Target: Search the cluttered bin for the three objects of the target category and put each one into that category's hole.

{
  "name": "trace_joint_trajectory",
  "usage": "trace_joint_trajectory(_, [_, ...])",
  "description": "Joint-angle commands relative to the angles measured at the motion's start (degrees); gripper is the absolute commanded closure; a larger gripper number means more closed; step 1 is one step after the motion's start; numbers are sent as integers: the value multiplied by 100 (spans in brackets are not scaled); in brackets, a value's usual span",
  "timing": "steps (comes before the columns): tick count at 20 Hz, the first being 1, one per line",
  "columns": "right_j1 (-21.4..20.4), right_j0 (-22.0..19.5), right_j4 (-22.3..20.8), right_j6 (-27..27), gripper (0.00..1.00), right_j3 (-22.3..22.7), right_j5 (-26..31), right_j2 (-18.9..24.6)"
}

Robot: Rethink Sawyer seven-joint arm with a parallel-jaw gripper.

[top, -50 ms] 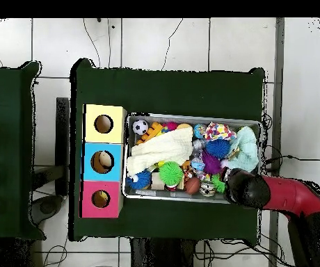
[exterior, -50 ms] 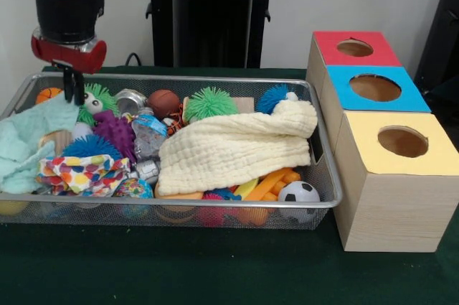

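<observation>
A wire mesh bin is packed with toys and cloths. A cream cloth covers its middle, and a mint cloth lies at the left end. Around them sit green spiky balls, a blue spiky ball, a purple spiky toy, a brown football and a soccer ball. My gripper hangs over the bin's far left corner, closed on the mint cloth and beside a green spiky ball. From overhead the arm's wrist hides the gripper.
Three wooden boxes stand right of the bin, with a red-topped hole, a blue-topped hole and a yellow-topped hole. A polka-dot cloth and a small orange basketball also lie in the bin. Green cloth covers the table.
</observation>
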Motion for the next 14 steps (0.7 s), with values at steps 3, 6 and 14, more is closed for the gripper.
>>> trace_joint_trajectory(3, [-675,146,551,-738,100,842,1036,592])
trace_joint_trajectory(6, [-853,186,684,-729,100,914,1188,644])
trace_joint_trajectory(14, [-1616,257,1036,-755,100,1280,1447,716])
